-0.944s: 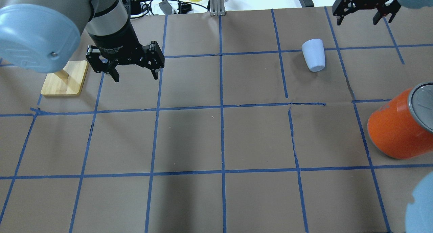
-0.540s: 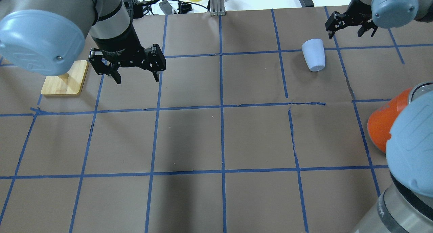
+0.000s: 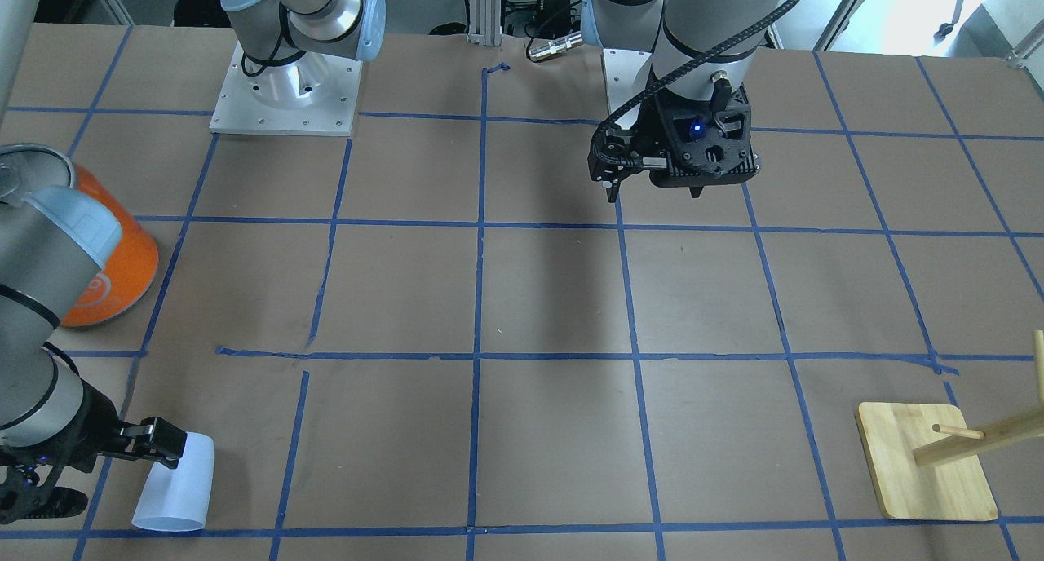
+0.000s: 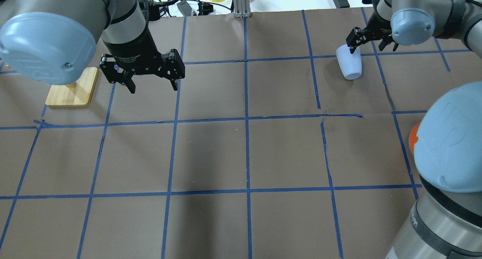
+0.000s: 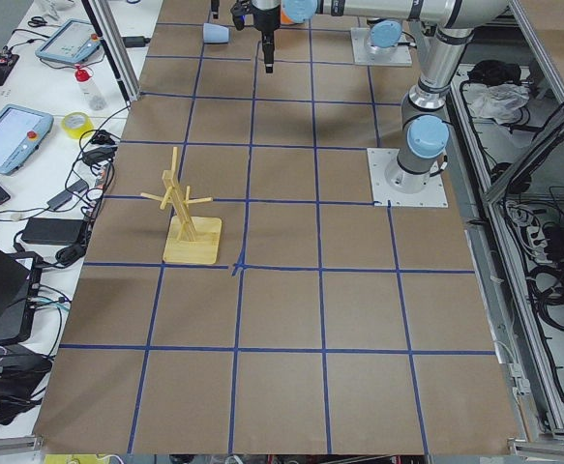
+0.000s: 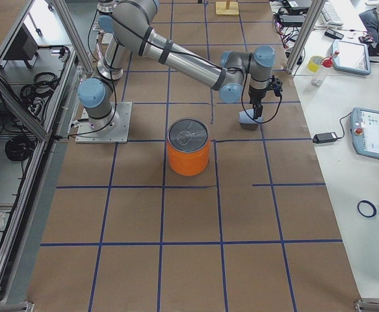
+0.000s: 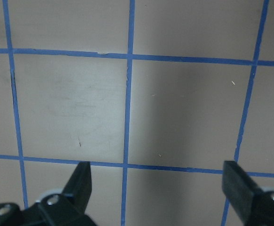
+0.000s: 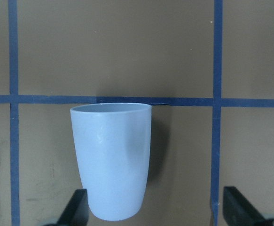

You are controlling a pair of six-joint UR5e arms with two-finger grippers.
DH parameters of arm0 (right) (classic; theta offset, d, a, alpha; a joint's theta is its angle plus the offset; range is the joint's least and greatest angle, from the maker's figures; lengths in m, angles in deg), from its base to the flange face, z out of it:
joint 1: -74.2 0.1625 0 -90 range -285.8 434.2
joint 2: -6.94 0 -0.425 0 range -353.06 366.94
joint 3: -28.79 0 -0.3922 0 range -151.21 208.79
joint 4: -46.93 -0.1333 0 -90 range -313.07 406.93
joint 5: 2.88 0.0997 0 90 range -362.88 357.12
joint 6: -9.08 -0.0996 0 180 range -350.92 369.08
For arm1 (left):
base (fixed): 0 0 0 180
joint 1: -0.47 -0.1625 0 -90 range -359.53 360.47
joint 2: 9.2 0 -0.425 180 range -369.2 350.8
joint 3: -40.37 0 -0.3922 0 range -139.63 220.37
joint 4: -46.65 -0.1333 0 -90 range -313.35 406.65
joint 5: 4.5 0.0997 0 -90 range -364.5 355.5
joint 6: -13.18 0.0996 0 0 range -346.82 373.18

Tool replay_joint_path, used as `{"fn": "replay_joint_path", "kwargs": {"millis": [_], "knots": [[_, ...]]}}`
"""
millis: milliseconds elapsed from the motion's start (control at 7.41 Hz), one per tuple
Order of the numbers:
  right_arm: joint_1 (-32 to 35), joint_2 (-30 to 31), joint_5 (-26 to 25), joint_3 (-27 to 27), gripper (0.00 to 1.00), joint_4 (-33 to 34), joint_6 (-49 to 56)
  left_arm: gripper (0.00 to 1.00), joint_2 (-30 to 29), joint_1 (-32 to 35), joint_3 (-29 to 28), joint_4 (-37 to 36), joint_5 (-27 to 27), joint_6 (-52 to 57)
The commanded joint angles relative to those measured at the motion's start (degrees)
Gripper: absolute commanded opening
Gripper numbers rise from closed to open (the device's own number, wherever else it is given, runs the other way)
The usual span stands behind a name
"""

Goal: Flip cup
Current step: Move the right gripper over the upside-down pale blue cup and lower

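Right gripper [image 4: 371,46], jaws apart, hovers low over the cup [image 4: 349,65], which lies on its side, well apart from the orange can [image 6: 189,156]. Left gripper [image 4: 152,87], jaws likewise apart, hangs far from that can.

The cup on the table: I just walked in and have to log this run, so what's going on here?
The right gripper hangs open, low over the cup, which lies on its side with its rim pointing away from the robot. In the right wrist view the cup's narrow end shows between the fingers, nearer one of them, and nothing grips it yet. The left gripper hovers open over the table, away from the cup, holding nothing.
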Motion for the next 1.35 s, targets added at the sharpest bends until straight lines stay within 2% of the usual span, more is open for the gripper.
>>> {"fn": "replay_joint_path", "kwargs": {"millis": [0, 135, 405, 1214], "knots": [[0.6, -1.7, 0.0, -0.1, 1.00, 2.0, 0.5, 1.00, 0.0, 0.0, 0.1, 0.0, 0.0, 0.0], [0.6, -1.8, 0.0, 0.0, 1.00, 2.6, 0.3, 1.00, 0.0, 0.0, 0.1, 0.0, 0.0, 0.0], [0.6, -4.6, 0.0, 0.0, 1.00, 8.3, 0.1, 1.00, 0.0, 0.0, 0.1, 0.0, 0.0, 0.0], [1.3, -6.4, 0.1, 0.1, 1.00, 10.2, -0.3, 1.00, 0.0, 0.0, 0.1, 0.0, 0.0, 0.1]]}}
